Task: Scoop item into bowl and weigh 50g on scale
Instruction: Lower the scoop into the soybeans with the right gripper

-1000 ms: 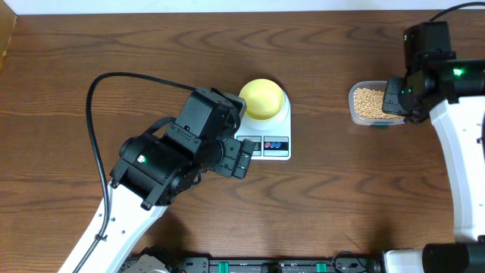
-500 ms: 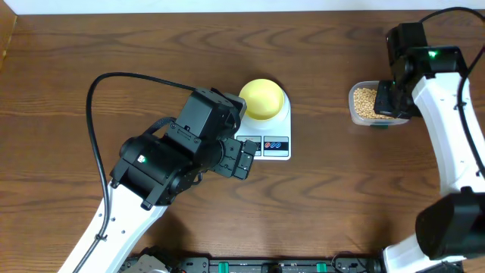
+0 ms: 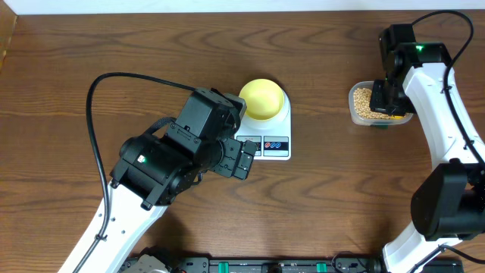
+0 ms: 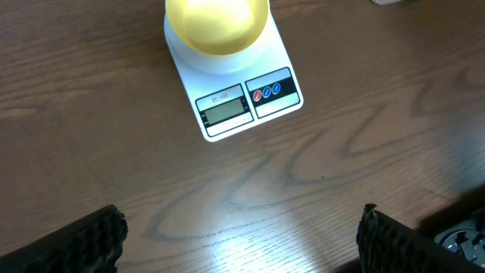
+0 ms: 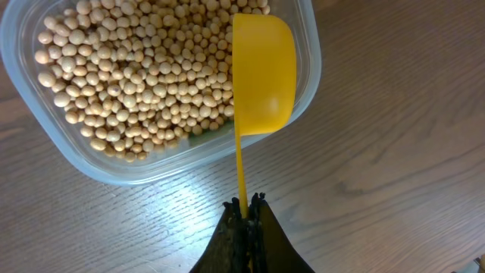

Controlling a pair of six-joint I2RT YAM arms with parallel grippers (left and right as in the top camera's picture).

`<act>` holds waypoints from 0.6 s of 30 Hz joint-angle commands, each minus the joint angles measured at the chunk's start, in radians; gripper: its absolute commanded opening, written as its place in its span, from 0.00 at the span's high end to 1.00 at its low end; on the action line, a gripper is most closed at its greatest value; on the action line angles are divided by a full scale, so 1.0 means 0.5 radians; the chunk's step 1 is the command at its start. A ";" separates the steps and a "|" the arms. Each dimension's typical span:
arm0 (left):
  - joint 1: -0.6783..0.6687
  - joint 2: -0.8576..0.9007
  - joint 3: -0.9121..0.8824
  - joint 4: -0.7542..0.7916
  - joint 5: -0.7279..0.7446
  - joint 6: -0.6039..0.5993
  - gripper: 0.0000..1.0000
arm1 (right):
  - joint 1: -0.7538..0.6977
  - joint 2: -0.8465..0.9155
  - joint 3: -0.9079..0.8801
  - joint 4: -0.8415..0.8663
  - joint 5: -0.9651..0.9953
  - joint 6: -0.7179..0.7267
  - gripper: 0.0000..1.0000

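Straight ahead of my right gripper (image 5: pixel 246 208), clamping the spoon (image 5: pixel 261 72) by its handle, the cup is hovering over the beans (image 5: pixel 136 76); left gripper (image 3: pixel 242 158) is gaping, farther off.

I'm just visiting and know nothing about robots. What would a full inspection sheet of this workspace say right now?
Surface: brown wood-grain table.
Job's things: yellow bowl sits on white scale; beans fill clear tub.
Clutter: nothing seen.
Grippers: left gripper open, empty, in front of scale; right gripper shut on yellow spoon handle, scoop over tub rim.
Cables: black cable loops over left arm.
Surroundings: pale strip beyond table's far edge.
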 commanded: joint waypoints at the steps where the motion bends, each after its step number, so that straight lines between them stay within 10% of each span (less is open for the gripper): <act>1: 0.005 -0.002 0.038 -0.008 0.020 0.010 0.01 | -0.018 0.044 -0.010 -0.010 0.031 -0.021 0.99; 18: 0.005 -0.002 0.038 -0.008 0.019 0.010 0.00 | -0.019 0.179 -0.010 -0.081 -0.361 -0.163 0.99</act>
